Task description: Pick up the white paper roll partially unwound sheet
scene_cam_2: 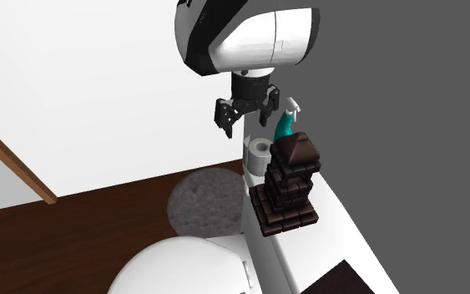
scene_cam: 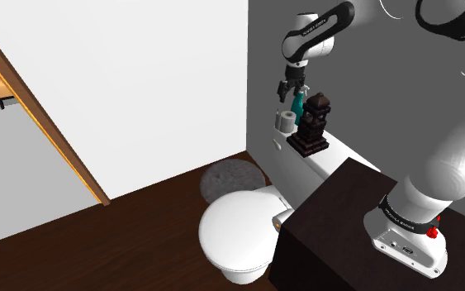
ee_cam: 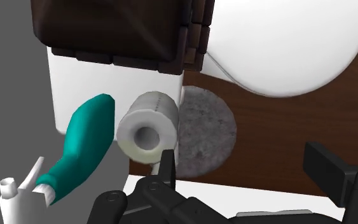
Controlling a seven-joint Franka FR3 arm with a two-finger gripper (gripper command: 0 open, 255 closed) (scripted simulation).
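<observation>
paper roll [ee_cam: 147, 127] is seen standing on end on the tank lid [scene_cam: 338, 157], just beside the teal spray bottle [ee_cam: 82, 149]; gripper [ee_cam: 247, 175] is held above it, fingers spread and empty, and should be centred over the roll before descent so the bottle is not clipped.

Nothing can be read for certain. Faint white lettering runs along the arm's upper dark joint band [scene_cam: 315, 30] and its base band [scene_cam: 404, 217], both too small to make out.
</observation>
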